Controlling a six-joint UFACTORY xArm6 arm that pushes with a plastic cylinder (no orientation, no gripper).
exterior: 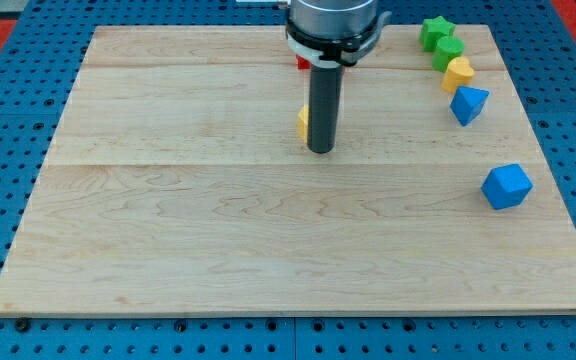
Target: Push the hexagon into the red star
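My tip (320, 150) rests on the wooden board near the top middle. A yellow block (303, 122), likely the hexagon, peeks out on the rod's left side, mostly hidden behind the rod and touching or nearly touching it. A red block (303, 63), the red star, shows only as a small sliver above it, largely hidden under the arm's head. The tip stands just below and to the right of the yellow block.
At the top right stand a green star (434, 31), a green block (447, 52), a yellow block (458, 73) and a blue triangular block (468, 103) in a slanted row. A blue cube-like block (507, 186) sits at the right. The board (218, 230) lies on a blue pegboard.
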